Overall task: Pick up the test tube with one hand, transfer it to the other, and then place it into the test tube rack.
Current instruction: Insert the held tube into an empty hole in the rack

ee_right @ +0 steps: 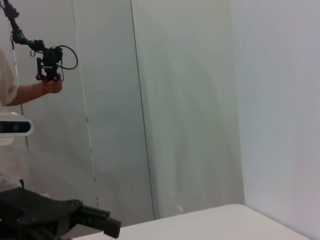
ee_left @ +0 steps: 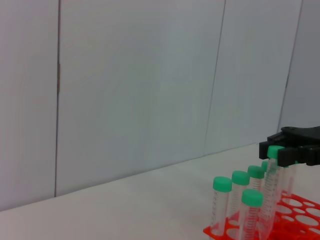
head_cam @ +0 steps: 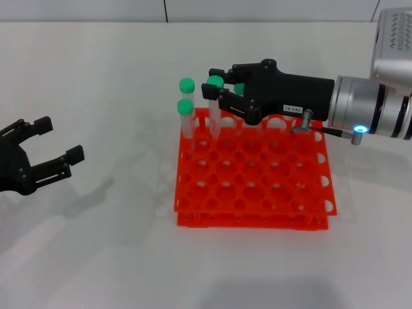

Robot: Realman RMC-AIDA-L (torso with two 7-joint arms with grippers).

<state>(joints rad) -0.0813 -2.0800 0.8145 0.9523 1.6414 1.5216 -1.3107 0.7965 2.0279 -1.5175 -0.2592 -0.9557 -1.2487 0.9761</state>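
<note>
The orange-red test tube rack [head_cam: 254, 193] stands on the white table right of centre. My right gripper [head_cam: 217, 85] reaches over its far left corner and is shut on the green cap end of a test tube [head_cam: 214, 106]. The tube hangs upright with its lower end just over a rack hole. In the left wrist view the same tube [ee_left: 272, 180] shows with black fingers [ee_left: 290, 145] around its cap. My left gripper [head_cam: 59, 138] is open and empty, over the table at the far left, well away from the rack.
Other green-capped tubes [head_cam: 186, 109] stand in the rack's far left holes, close beside the held one; several show in the left wrist view [ee_left: 222, 200]. A person's hand with a device [ee_right: 47, 75] is in the background of the right wrist view.
</note>
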